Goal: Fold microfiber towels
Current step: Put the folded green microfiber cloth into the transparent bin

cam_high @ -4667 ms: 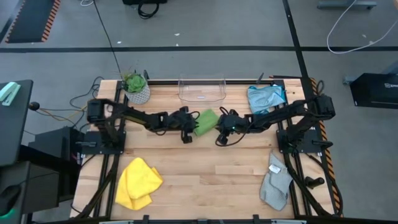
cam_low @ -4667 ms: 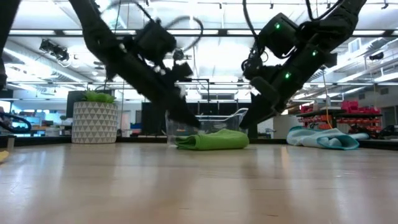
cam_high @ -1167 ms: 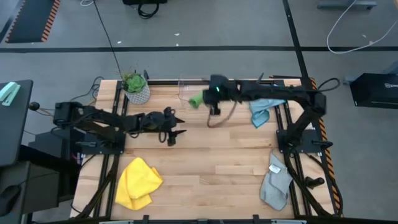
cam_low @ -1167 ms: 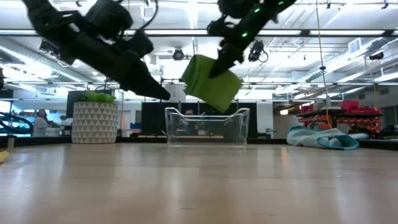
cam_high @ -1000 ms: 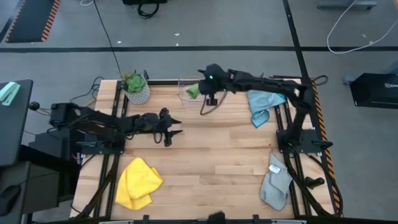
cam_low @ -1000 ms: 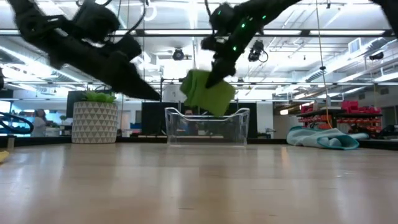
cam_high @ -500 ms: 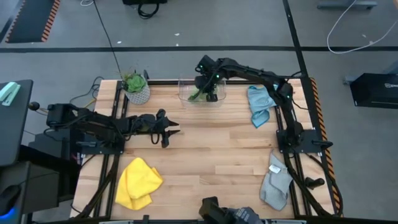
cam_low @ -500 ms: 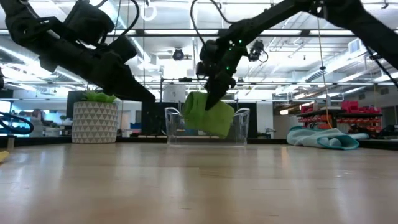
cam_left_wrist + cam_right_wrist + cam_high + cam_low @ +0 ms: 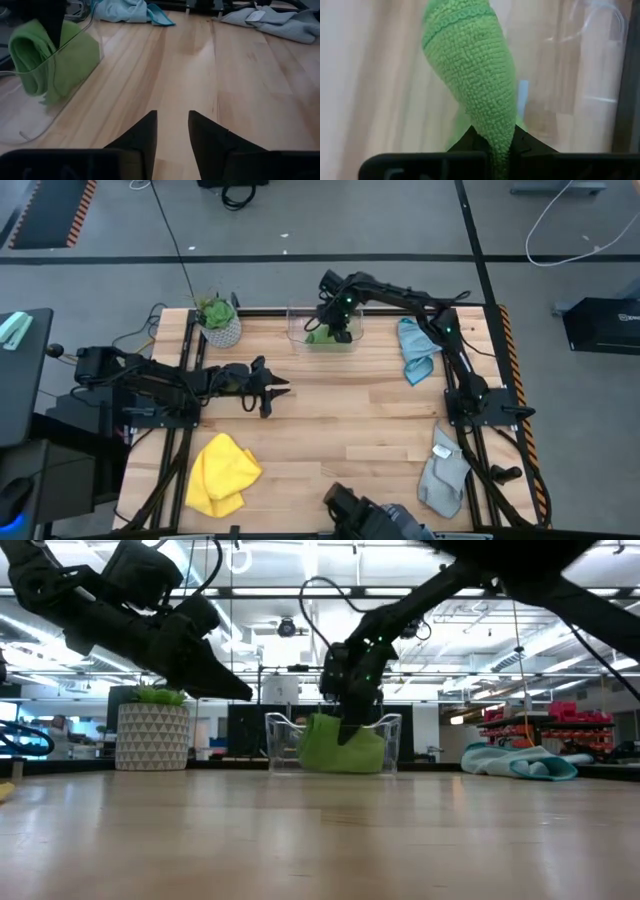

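High view. We list the clear bin [image 9: 324,327] at the table's far edge as our landmark. Over it reaches the right gripper [image 9: 335,332], pinched on the green towel [image 9: 320,336], which hangs down inside the bin. Beside the bin: a potted plant [image 9: 218,321] on one side, the light blue towel [image 9: 418,344] on the other. The left gripper [image 9: 276,386] sits well short of the bin, over bare table [image 9: 340,430]. Farthest from the bin, at the near edge, lie the yellow towel [image 9: 222,472] and the grey towel [image 9: 442,476] (one towards each corner).

Low view. The green towel [image 9: 340,744] fills the bin's [image 9: 388,730] middle, the right gripper [image 9: 347,721] on top of it. The plant [image 9: 152,732] stands to one side of the bin, the blue towel [image 9: 520,761] to the other.

Left wrist view. We note the left gripper [image 9: 172,129] with fingers narrowly apart, nothing between them. The green towel [image 9: 52,60] shows through the bin's wall [image 9: 30,127]; blue towel [image 9: 127,10] and grey towel [image 9: 280,22] lie beyond.

Right wrist view. The green towel [image 9: 472,70] is clamped in the right gripper [image 9: 495,142], bin wall [image 9: 580,75] behind.
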You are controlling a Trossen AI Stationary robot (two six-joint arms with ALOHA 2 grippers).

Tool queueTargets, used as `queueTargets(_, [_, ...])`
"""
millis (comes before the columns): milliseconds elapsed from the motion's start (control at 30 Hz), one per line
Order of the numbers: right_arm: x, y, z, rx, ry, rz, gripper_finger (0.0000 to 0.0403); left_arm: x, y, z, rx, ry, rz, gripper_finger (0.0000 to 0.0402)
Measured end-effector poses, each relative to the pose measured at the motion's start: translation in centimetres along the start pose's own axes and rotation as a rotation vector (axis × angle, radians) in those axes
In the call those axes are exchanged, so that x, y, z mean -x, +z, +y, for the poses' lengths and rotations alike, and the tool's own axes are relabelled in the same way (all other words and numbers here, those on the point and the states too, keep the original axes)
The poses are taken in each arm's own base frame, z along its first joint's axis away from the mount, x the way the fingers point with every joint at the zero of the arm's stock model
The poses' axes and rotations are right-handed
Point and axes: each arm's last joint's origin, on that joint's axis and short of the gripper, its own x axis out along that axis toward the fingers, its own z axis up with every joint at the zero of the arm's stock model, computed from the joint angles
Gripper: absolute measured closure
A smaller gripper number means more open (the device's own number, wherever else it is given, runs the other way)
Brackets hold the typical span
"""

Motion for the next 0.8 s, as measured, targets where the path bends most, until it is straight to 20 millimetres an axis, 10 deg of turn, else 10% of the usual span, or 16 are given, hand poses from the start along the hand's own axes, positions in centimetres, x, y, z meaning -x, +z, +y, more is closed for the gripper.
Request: queueTargets(800, [0.4, 1.1, -1.6, 0.012, -0.296, -0.007, 0.017, 0.0, -0.1, 0.0, 0.025, 0.002, 0.007, 0.0291])
